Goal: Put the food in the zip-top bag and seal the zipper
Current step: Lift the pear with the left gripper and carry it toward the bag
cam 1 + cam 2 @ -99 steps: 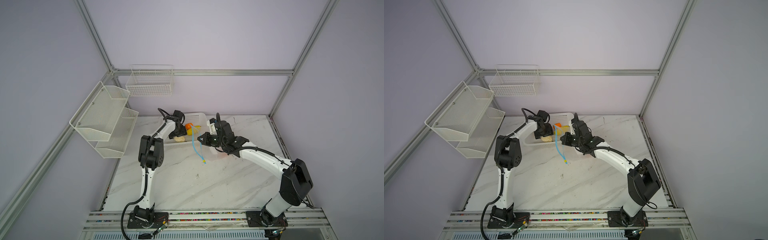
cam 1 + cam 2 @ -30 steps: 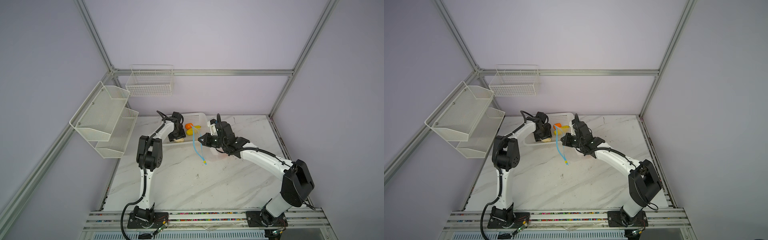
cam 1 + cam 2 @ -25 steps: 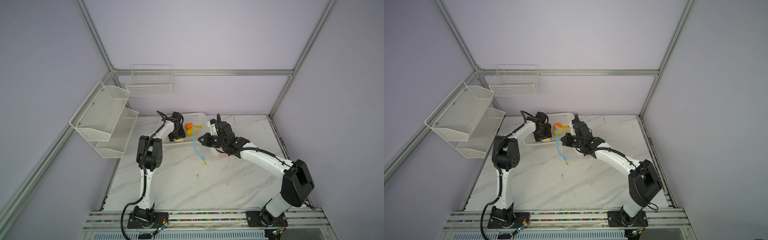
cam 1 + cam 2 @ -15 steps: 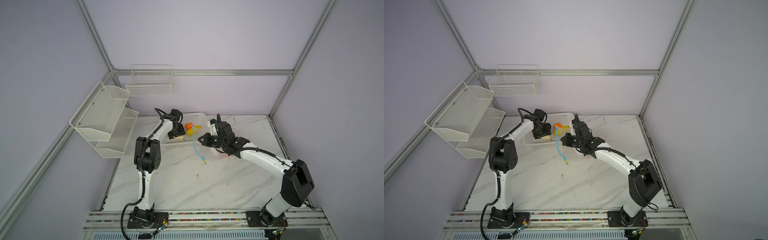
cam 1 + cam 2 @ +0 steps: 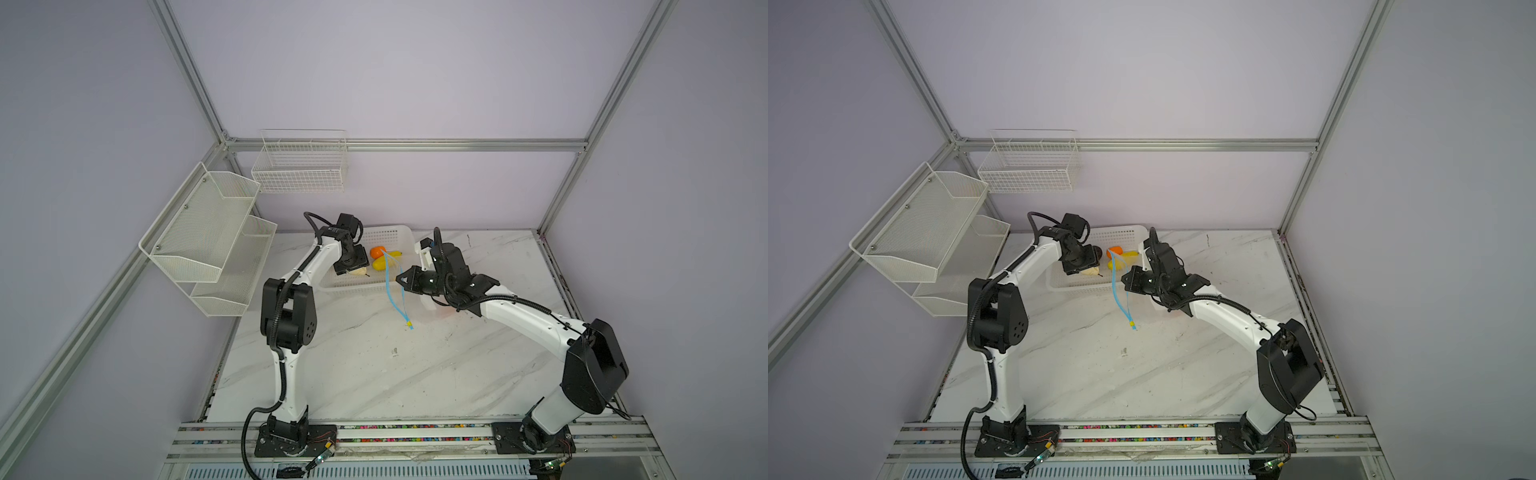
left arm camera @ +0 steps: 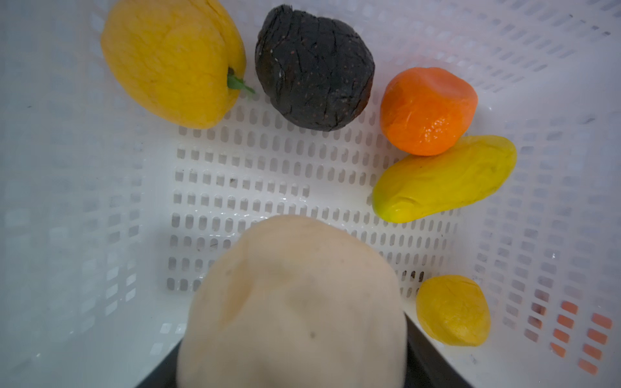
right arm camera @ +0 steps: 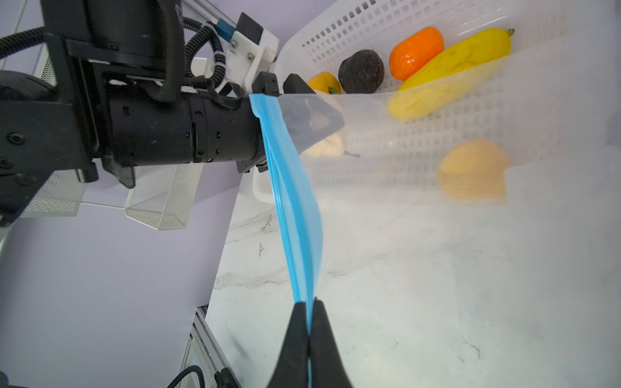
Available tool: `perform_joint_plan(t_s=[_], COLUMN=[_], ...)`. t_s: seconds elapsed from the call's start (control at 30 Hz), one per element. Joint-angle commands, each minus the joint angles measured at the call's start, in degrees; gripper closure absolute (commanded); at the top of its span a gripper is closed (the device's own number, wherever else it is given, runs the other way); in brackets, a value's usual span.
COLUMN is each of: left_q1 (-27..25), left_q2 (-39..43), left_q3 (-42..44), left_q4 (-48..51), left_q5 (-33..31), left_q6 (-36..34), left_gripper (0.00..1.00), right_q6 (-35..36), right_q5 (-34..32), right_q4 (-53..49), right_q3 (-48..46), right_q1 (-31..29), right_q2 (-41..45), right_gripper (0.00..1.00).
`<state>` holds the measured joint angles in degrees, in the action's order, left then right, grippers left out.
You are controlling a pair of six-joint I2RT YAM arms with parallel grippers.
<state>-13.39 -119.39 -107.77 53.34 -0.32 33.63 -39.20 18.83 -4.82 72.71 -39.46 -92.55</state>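
Change over the last second: the left arm's elbow has swung toward the left edge of the surface. The left gripper (image 5: 352,269) has kept its place inside the basket (image 5: 390,230), which sits at the far edge of the surface. Its fingers now press both flanks of the cream-white fruit (image 6: 292,302). The right arm is unchanged: right gripper (image 7: 307,309) pinched shut on the zipper (image 7: 295,218), holding up the mouth of the zip-top bag (image 7: 437,242). The strip runs from above the basket's right part down to the surface.

Reading: pick in hand, transfer to the bag not begun. Five pieces lie loose in the basket: yellow pepper (image 6: 171,60), dark fruit (image 6: 314,67), orange (image 6: 428,111), long yellow fruit (image 6: 443,184), small yellow fruit (image 6: 453,309).

Hard to make out:
- Whether the cream-white fruit is off the basket floor; the left fingers are cut off in the wrist view, only dark slivers showing
- The bag's body is near invisible in both top views, under the right arm
- Orange patches (image 6: 571,322) through the basket wall may be food already bagged; unconfirmed
- The slider (image 5: 409,323) is tiny, toward the middle of the surface
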Motion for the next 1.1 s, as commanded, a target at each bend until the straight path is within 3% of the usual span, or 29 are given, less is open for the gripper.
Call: perform_joint_plan(t_s=[0.0, 0.23, 0.7, 1.07], left_q1=[0.6, 0.8, 0.9, 0.6], left_q2=[5.7, 12.7, 27.1, 34.8], left_q3=[3.0, 9.2, 20.0, 27.9], left_q4=[-0.5, -2.8, -7.4, -17.7], left_q5=[1.8, 5.8, 21.3, 33.5], left_q6=[-0.9, -0.9, 0.3, -1.2], left_gripper=[0.39, 0.41, 0.42, 0.45], right_q6=[-0.3, -0.5, -0.8, -1.1], right_q5=[-1.0, -1.2, -1.4, -1.8], right_q4=[1.2, 0.9, 0.9, 0.0], right_q3=[1.0, 1.5, 2.4, 3.7], right_q1=[0.3, 0.3, 0.3, 0.3], right_q2=[0.2, -0.4, -1.6, -2.5], right_gripper=[1.0, 1.0, 1.0, 1.0])
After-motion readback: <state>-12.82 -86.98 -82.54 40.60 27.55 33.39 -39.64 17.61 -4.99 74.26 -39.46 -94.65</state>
